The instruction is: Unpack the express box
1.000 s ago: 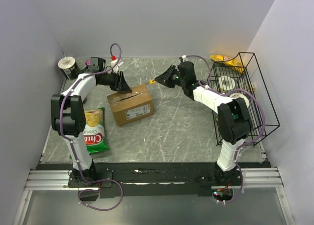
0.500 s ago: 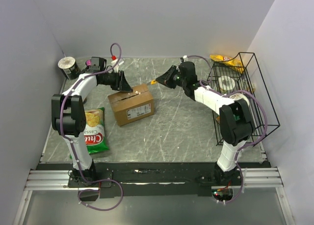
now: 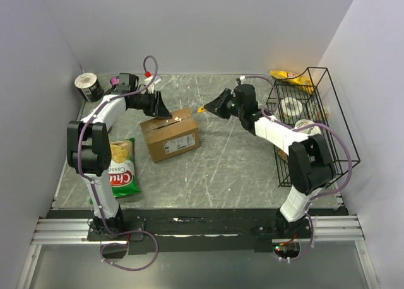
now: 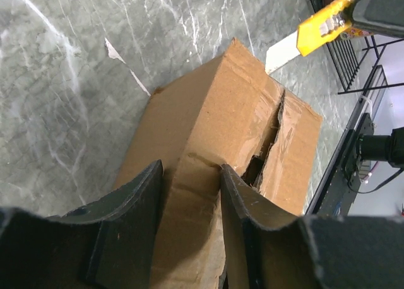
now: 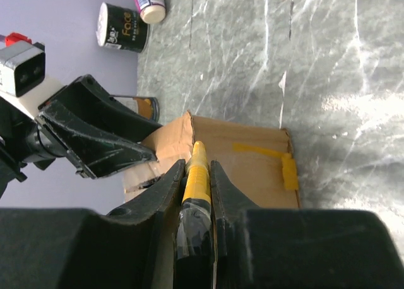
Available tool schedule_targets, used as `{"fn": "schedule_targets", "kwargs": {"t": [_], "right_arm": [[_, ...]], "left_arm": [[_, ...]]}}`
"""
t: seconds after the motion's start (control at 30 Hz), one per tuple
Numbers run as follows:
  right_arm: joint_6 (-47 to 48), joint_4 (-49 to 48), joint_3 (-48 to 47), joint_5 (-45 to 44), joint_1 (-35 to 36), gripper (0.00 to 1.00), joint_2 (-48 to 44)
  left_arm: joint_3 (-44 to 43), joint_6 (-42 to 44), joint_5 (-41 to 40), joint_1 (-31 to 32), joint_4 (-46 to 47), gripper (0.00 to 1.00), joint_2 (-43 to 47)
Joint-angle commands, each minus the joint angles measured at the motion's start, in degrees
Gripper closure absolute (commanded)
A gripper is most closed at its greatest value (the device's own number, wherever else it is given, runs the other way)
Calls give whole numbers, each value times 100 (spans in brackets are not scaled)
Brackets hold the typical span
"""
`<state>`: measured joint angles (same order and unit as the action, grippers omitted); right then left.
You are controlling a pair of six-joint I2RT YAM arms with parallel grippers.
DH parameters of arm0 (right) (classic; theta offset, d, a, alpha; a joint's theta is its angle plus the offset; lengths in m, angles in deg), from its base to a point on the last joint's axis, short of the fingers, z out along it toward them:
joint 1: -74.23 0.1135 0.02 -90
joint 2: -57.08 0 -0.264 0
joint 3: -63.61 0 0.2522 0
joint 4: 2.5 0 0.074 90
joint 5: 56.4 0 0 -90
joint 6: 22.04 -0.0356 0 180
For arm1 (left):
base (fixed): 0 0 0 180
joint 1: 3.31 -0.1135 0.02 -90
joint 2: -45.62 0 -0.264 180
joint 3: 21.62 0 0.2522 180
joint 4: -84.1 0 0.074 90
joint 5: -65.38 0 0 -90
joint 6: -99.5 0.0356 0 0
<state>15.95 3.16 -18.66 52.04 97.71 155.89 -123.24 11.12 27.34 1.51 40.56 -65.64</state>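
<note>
— What is the left claw point(image 4: 189, 172) doing?

— Its two black fingers point(image 4: 136, 207) are drawn in narrow on a raised cardboard flap of the box point(image 4: 246, 106), one finger pressed on each side. From above, that claw sits at the middle of the far edge of the box's top.

— And the right claw point(image 5: 197, 168)?

— Clamped on the yellow handle of a knife point(image 5: 197, 159), which points out past the fingertips toward the box's top edge. In the left wrist view the knife's white blade runs down behind the far edge of the box. Whether it touches the cardboard I cannot tell.

— Where is the box?

— On the grey marbled table point(image 3: 233, 156), left of the middle, flat on its base and turned a little askew. Its top seam gapes as a jagged dark slit with glossy tape point(image 4: 289, 141) wrinkled beside it. A white label point(image 3: 175, 144) shows on the near side.

— What lies around it?

— A green chip bag point(image 3: 121, 170) lies near its left front corner, apart from it. A black can point(image 3: 87, 86) stands in the far left corner. A black wire basket point(image 3: 334, 112) stands along the right edge of the table.
</note>
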Motion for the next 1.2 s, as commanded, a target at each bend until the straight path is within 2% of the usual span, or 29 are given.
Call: {"fn": "schedule_targets", "kwargs": {"t": [0.0, 0.3, 0.47, 0.63, 0.8, 0.97, 1.17], "right_arm": [[42, 335, 232, 362, 77, 100, -432], [77, 388, 461, 336, 77, 100, -704], [199, 292, 453, 99, -89, 100, -784], [262, 151, -267, 257, -371, 100, -152], [121, -402, -803, 336, -397, 100, 428], [-107, -675, -936, 520, -310, 100, 728], [-240, -799, -691, 485, -160, 100, 667]], "left_arm": [[-12, -101, -916, -130, 456, 99, -1], [-83, -14, -1030, -174, 438, 99, -53], [-170, 241, -662, -96, 263, 99, 25], [66, 233, -626, 133, 280, 99, 297], [277, 171, -705, 247, 280, 99, 482], [278, 171, -828, 248, 245, 99, 509], [260, 127, -890, 248, 288, 99, 457]]}}
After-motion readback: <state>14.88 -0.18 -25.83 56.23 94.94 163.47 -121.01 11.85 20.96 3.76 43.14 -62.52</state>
